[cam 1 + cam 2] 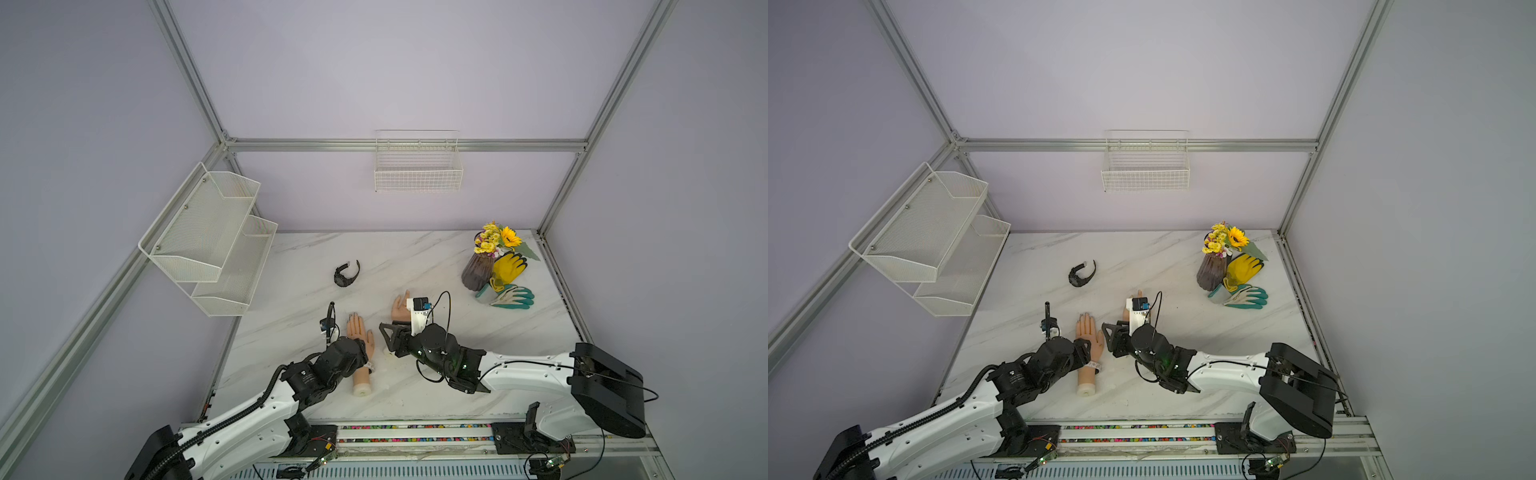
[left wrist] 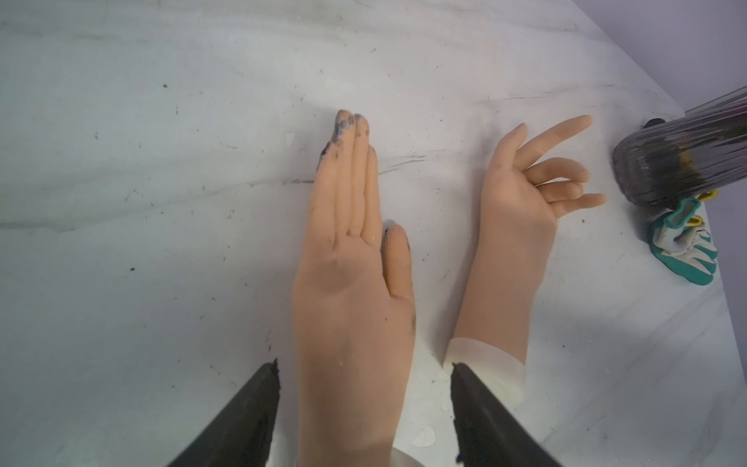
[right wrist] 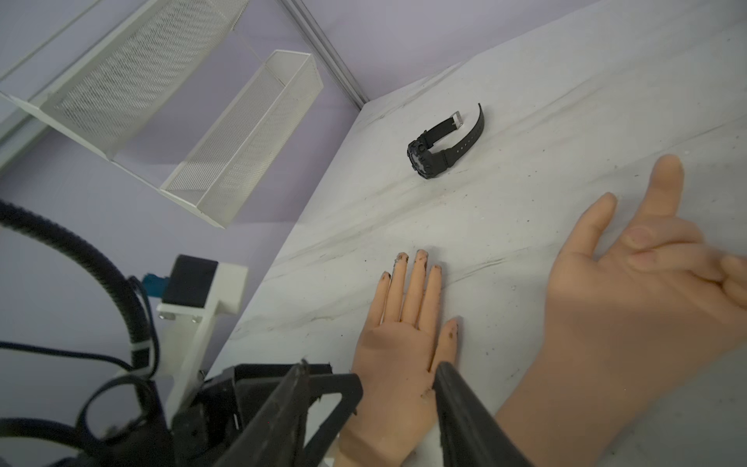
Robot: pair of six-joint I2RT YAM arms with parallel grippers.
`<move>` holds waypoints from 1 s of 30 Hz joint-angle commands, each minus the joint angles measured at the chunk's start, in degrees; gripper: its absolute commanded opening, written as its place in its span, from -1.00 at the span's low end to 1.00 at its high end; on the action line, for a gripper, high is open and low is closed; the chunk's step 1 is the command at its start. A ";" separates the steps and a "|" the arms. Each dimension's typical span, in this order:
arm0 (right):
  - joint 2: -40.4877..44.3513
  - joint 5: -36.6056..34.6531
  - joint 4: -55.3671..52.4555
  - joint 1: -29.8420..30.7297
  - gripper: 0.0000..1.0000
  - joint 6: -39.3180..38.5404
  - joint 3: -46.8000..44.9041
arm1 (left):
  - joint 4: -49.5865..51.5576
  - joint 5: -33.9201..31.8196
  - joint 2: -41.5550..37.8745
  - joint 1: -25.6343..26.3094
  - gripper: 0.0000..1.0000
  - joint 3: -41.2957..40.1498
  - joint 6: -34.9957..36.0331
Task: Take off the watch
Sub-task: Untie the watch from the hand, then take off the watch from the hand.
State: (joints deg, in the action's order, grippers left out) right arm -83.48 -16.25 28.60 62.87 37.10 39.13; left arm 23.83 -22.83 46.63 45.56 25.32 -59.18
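**Left gripper** (image 2: 364, 364): the jaws stand wide apart, one on each side of the wrist of the flat mannequin hand (image 2: 347, 291). They grip nothing. In both top views the arm's wrist body covers this part of the hand.

**Right gripper** (image 3: 376, 372): the jaws stand partly spread and hold nothing. They sit just right of the flat hand's thumb side. They do not touch the hand.

**Flat mannequin hand** (image 1: 358, 328): lies palm up on the surface (image 1: 415, 257), fingers pointing far. Its fingertips carry dark smudges.

**Curled mannequin hand** (image 1: 400, 307): lies just right of the flat hand, slightly farther.

**Watch** (image 1: 346, 274): black, strap undone, it lies on the surface, farther back and left of both hands, well apart from both grippers.

**Far right corner:** a ribbed vase (image 1: 478, 272) with flowers, a yellow glove (image 1: 509, 266) and a green-and-white glove (image 1: 511, 297).

**Walls:** a mesh shelf (image 1: 208, 232) on the left, a wire basket (image 1: 417, 170) at the back.
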 commanded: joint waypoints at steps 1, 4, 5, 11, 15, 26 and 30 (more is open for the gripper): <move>0.30 -1.41 -5.72 2.88 0.13 -12.91 2.65 | 7.85 -2.08 -2.86 0.33 0.42 5.16 2.90; -4.01 -0.74 -8.29 5.23 0.13 -19.15 5.21 | 13.14 -3.10 -5.14 0.22 0.43 8.64 4.44; -5.84 -0.33 -8.85 5.68 0.13 -20.53 6.13 | 14.90 -3.43 -5.74 0.23 0.46 9.60 4.87; -13.54 9.13 -4.66 6.16 0.16 -27.18 7.89 | 18.07 -3.33 -8.81 0.20 0.61 10.22 7.89; -14.38 11.66 -2.45 6.17 0.32 -27.71 7.56 | 16.96 -2.25 -11.42 0.23 0.65 8.43 8.02; -15.88 7.93 -0.41 6.48 0.52 -23.89 6.98 | 16.37 -2.05 -11.78 0.16 0.67 6.77 6.80; -18.62 1.47 -3.77 7.21 0.51 -21.24 8.80 | 16.23 -2.06 -11.86 0.23 0.68 5.98 5.71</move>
State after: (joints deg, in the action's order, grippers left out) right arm -99.88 -9.47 26.09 69.25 13.34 46.70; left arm 40.40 -24.25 34.92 45.56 31.77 -52.93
